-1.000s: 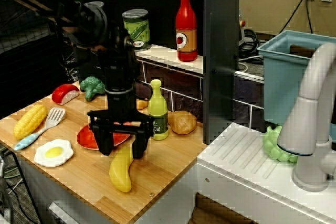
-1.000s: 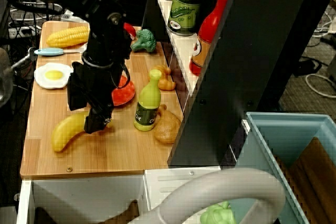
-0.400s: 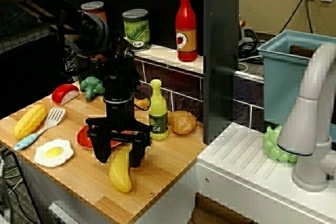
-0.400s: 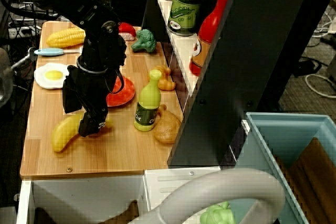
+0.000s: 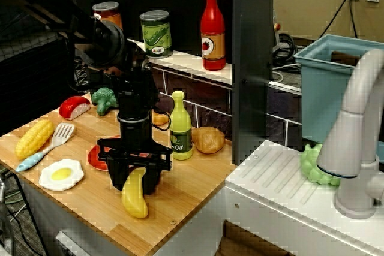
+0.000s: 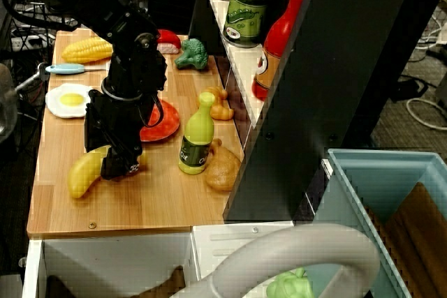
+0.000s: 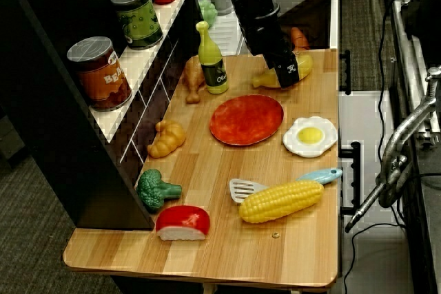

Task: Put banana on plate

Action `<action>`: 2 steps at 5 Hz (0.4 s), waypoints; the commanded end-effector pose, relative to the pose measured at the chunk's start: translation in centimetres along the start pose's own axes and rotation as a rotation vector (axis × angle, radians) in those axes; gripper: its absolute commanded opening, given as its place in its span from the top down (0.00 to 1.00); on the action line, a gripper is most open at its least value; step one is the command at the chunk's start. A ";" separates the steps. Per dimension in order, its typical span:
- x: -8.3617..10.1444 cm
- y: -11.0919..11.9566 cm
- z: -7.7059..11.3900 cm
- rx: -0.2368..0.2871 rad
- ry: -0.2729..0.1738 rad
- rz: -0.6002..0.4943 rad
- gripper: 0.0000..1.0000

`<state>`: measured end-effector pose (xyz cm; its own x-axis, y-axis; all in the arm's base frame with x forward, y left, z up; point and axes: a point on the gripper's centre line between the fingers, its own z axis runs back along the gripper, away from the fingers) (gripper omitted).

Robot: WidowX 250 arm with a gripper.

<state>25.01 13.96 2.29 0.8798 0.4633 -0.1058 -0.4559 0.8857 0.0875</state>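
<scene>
The yellow banana [image 5: 134,201] lies on the wooden counter near its front edge, just in front of the red-orange plate [image 5: 95,157]. It also shows in the side view [image 6: 81,178] and the overhead view [image 7: 305,65]. My black gripper [image 5: 135,179] is lowered over the banana's end nearest the plate, with one finger on each side of it, still spread, down at counter level. The gripper [image 6: 115,163] hides that end of the banana and part of the plate [image 6: 165,124]. In the overhead view the plate [image 7: 247,120] is bare and the gripper [image 7: 289,74] stands beyond it.
A yellow-green oil bottle [image 5: 180,128] and a brown chicken piece [image 5: 208,139] stand just right of the gripper. A fried egg [image 5: 61,174], spatula [image 5: 45,148] and corn cob [image 5: 34,138] lie to the left. The counter's front edge [image 5: 120,232] is close to the banana.
The gripper has come down from just above the banana until its fingers straddle the banana at counter level. The banana and plate have barely moved.
</scene>
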 end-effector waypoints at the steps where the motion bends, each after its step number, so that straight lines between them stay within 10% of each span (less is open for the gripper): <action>1: 0.8 1.1 2.3 -0.009 -0.006 -0.003 1.00; 2: 1.8 2.3 4.7 -0.002 0.011 0.001 1.00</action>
<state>25.74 16.17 5.79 0.8738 0.4624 -0.1507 -0.4552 0.8867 0.0817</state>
